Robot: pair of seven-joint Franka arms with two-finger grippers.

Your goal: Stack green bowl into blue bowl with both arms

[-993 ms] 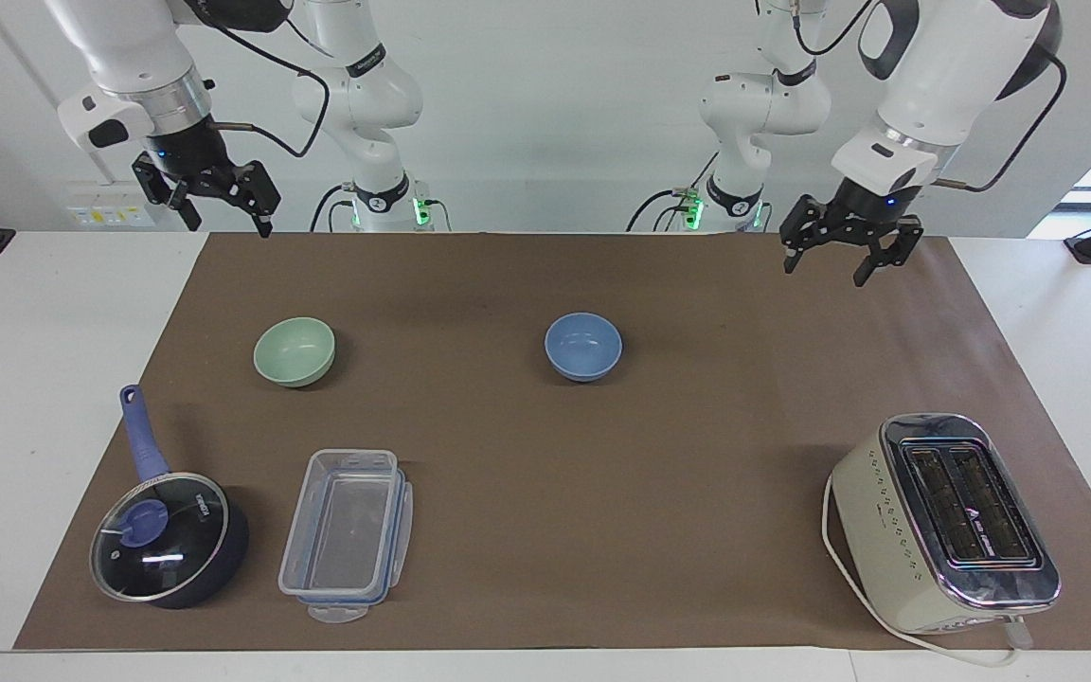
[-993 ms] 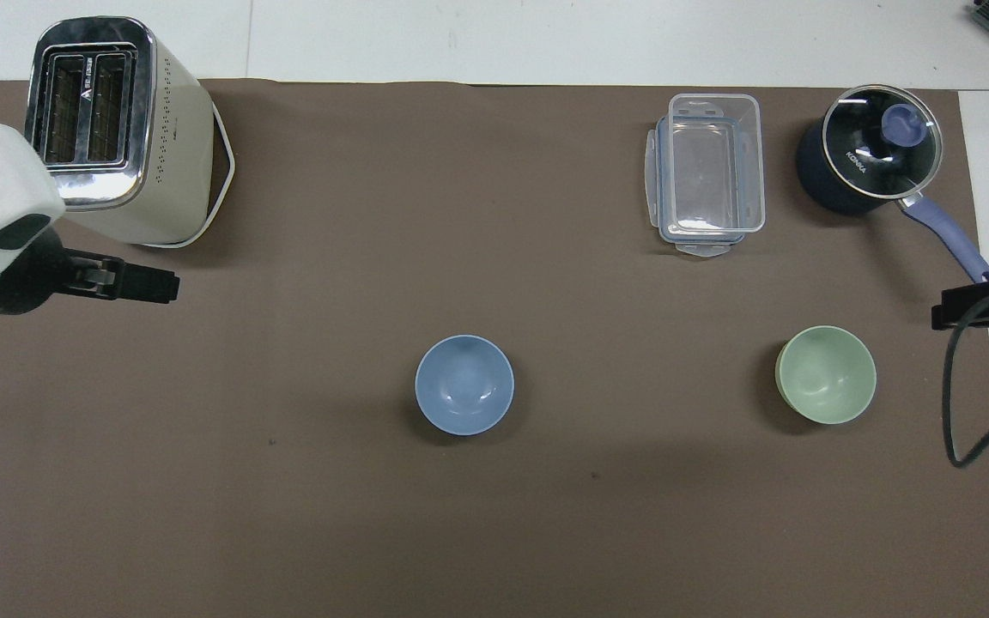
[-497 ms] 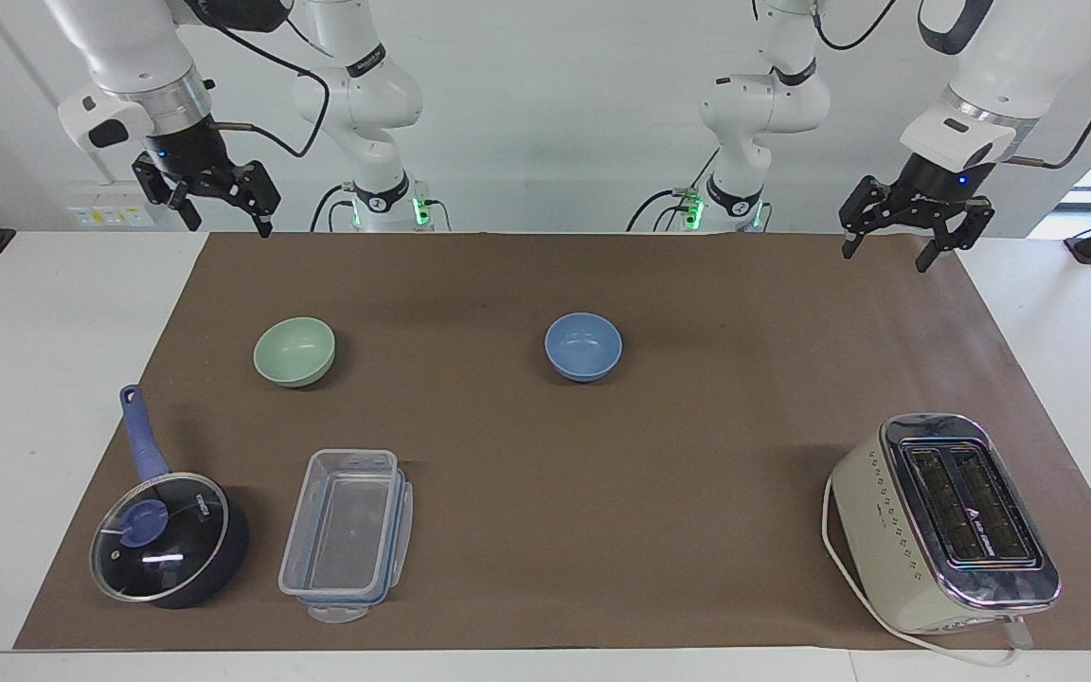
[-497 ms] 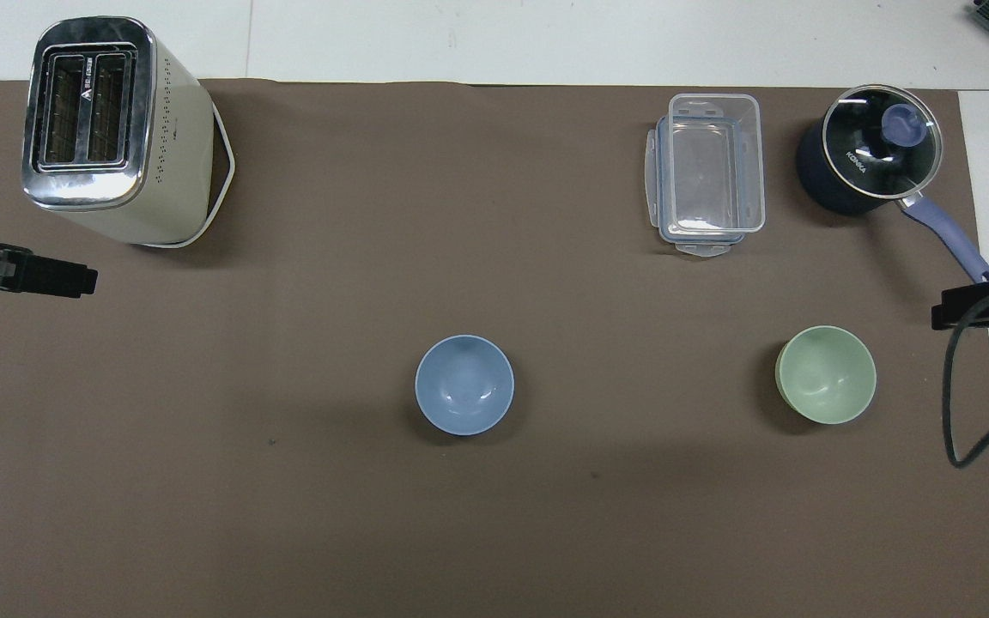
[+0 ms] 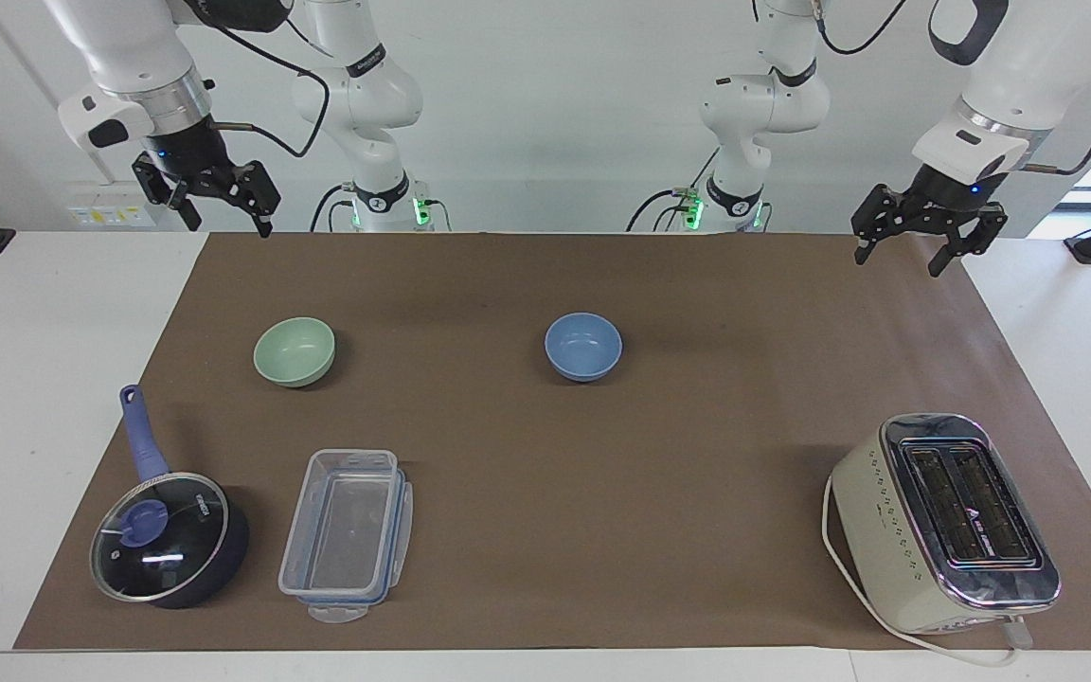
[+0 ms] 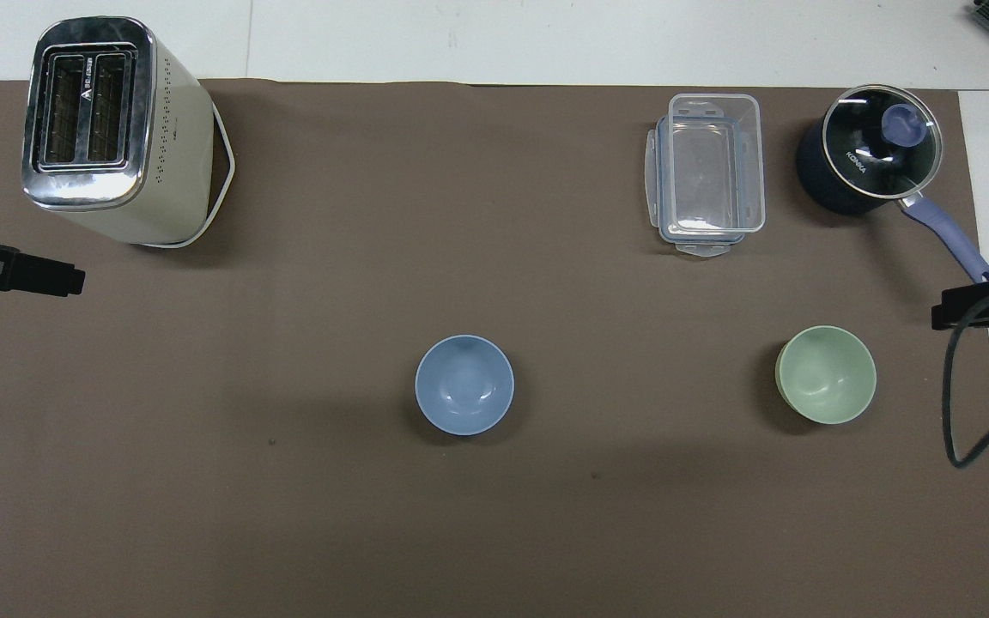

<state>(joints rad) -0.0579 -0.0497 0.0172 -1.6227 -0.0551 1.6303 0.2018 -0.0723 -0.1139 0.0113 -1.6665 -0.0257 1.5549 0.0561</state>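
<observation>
While both arms hang raised over the mat's robot-side corners, the left gripper (image 5: pixel 898 256) and right gripper (image 5: pixel 228 216) stand spread wide, holding nothing. On the smooth brown mat (image 5: pixel 697 493), the matte round blue bowl (image 5: pixel 583 346) sits near the middle, the mint green bowl (image 5: pixel 295 351) toward the right arm's end. Toward the bench's outer edge stand a glass-lidded saucepan (image 5: pixel 167 540), a clear rectangular container (image 5: pixel 347 535) and a glossy cream toaster (image 5: pixel 943 521).
</observation>
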